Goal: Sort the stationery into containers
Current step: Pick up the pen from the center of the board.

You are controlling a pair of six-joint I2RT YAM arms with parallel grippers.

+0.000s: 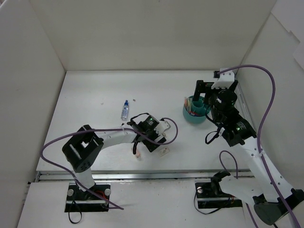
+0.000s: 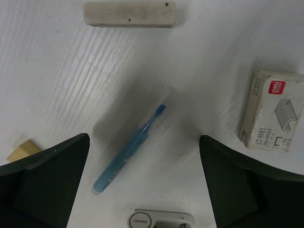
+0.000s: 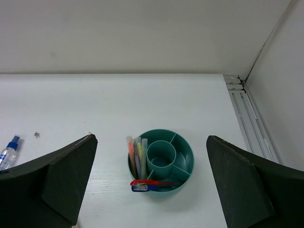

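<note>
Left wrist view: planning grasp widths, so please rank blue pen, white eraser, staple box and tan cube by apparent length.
1. blue pen
2. white eraser
3. staple box
4. tan cube, partly hidden

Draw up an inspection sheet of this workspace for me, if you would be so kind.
Surface: white table, a few dark specks.
Job's things: teal bowl holds upright sticks in one compartment and a red-and-blue item at its near side; blue pen, white eraser, staple box, tan piece and bottle lie loose.
Clutter: nothing seen.
Grippers: left gripper open above the pen; right gripper open, back from the bowl.
Cables: purple cables loop off both arms.
Surroundings: white walls on three sides.
</note>
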